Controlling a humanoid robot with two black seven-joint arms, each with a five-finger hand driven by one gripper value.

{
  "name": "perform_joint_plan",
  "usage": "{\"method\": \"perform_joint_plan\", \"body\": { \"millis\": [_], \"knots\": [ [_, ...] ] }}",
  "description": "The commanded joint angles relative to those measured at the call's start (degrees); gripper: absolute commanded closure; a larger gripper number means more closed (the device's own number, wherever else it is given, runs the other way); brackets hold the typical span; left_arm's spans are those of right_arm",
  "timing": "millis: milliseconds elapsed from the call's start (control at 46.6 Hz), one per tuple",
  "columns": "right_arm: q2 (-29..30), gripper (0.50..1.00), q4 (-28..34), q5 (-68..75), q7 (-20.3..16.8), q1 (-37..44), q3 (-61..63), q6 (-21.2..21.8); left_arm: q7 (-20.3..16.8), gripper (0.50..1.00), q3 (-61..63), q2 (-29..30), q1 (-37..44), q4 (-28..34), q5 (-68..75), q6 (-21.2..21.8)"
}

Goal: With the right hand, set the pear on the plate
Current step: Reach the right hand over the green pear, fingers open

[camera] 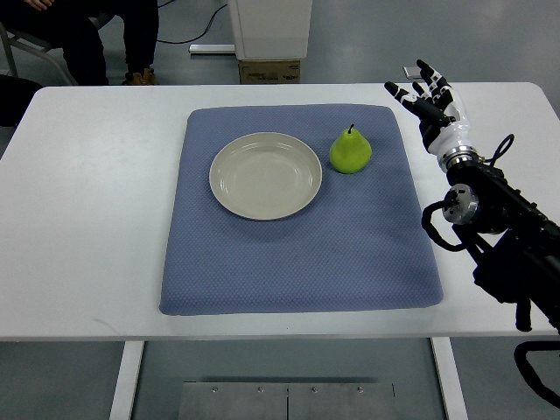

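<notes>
A green pear (350,152) stands upright on the blue mat (297,254), just right of the plate and apart from it. The cream plate (265,175) lies on the mat's upper middle with nothing on it. My right hand (426,96) hovers over the white table past the mat's far right corner, some way right of and beyond the pear. Its fingers are spread and hold nothing. The black right arm (499,219) runs in from the right edge. No left arm shows.
The white table (87,219) carries only the mat. Beyond its far edge stand a white pedestal with a cardboard box (269,70), and a seated person's legs and shoes (131,52) at the top left.
</notes>
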Motion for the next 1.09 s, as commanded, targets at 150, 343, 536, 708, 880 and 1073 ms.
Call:
{"method": "perform_joint_plan", "body": {
  "millis": [150,343,536,708,880,1073],
  "knots": [
    [-0.14,0.500,-0.17,-0.22,1.25,1.54,-7.43,-0.08,0.01,0.500,0.00,0.00,0.00,0.00,-0.01,0.01],
    [-0.14,0.500,-0.52,-0.57,6.34,3.21,-15.95,-0.61,0.01,0.500,0.00,0.00,0.00,0.00,-0.01,0.01],
    [-0.05,0.500,-2.36,-0.57,10.74,4.62,-22.46,-1.14,0.01,0.500,0.00,0.00,0.00,0.00,-0.01,0.01],
    [-0.05,0.500,-3.68,-0.57,12.59,5.50,-25.54,-1.93,0.01,0.500,0.00,0.00,0.00,0.00,-0.01,0.01],
    [0.12,0.500,-5.52,-0.57,14.52,6.29,-29.32,-2.28,0.01,0.500,0.00,0.00,0.00,0.00,-0.01,0.01],
    [0.47,0.500,-7.20,-0.57,14.98,6.64,-34.15,-4.13,0.01,0.500,0.00,0.00,0.00,0.00,-0.01,0.01]
  ]
}}
